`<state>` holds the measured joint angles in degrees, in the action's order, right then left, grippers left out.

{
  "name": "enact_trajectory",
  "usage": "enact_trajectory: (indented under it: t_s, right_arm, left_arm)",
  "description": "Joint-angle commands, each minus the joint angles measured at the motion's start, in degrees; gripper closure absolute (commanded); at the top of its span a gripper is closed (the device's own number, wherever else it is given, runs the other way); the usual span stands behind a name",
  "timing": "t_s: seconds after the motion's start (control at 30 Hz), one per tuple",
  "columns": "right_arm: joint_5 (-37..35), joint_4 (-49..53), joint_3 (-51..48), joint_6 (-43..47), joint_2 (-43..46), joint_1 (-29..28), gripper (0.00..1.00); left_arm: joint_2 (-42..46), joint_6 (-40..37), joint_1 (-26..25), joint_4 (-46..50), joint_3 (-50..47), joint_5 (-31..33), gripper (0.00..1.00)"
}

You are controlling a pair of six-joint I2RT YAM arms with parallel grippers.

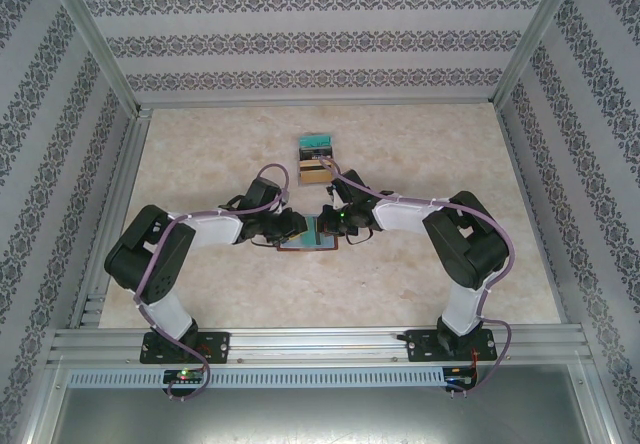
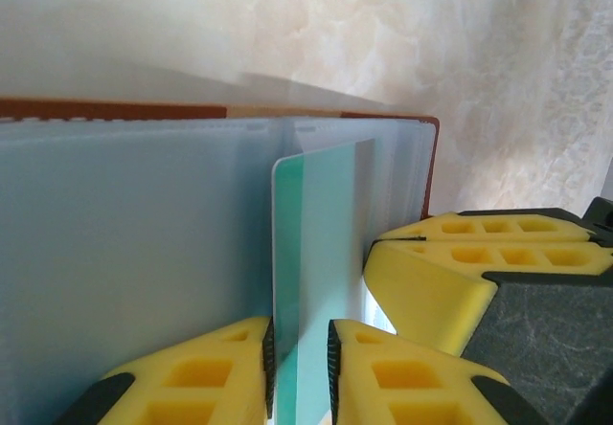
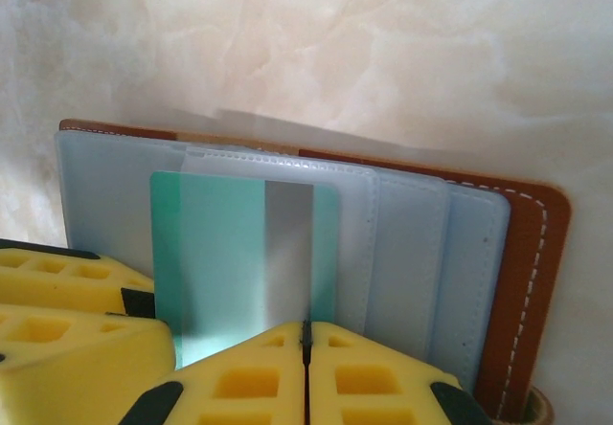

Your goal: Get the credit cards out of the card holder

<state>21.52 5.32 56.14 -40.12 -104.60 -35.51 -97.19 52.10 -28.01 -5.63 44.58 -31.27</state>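
- card holder [image 3: 541,253]: brown leather cover with white stitching along the edge
- sleeve pages [image 3: 412,243]: pale blue-grey, translucent
- credit card [image 3: 220,262]: teal-green with one grey stripe
- left gripper [image 2: 300,353], right gripper [image 3: 306,334]: yellow fingers, black trim
- table [image 1: 200,164]: cream, marbled
- walls [image 1: 320,39]: white with grey damask bands
- stack [image 1: 317,159], 12 o'clock from the holder: teal top, tan below
- arm cables [image 1: 160,284]: purple

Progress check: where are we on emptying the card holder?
Done: a stepped stack, apparently cards, lies beyond the card holder. In hand: a teal card sticks partway out of a sleeve, with the left claw straddling it and the right claw shut at its near edge. Left: pulling it free. Whether other sleeves hold cards isn't visible.
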Motion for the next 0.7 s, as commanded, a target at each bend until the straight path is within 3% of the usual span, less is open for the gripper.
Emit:
enact_trajectory:
  t_s: [0.0,0.47,0.6,0.67]
  right_arm:
    - [-0.34,1.63,-0.06,1.08,-2.18,-0.4,0.91]
    - [-0.25,1.67,0.11,1.01,-2.06,-0.59,0.91]
    - [-0.41,1.84,0.2,1.1,-2.0,-0.59,0.91]
    - [-0.37,1.8,0.18,1.05,-1.98,-0.49,0.91]
  left_arm:
    - [1.91,1.07,0.8,-1.75,-1.63,0.21,0.76]
    - [0.16,0.64,0.83,-3.01,-1.42,-1.6,0.81]
    - [0.15,0.46,0.85,-2.88,-1.44,-1.48,0.99]
    - [0.67,0.21,0.84,-2.02,-1.44,-0.73,1.0]
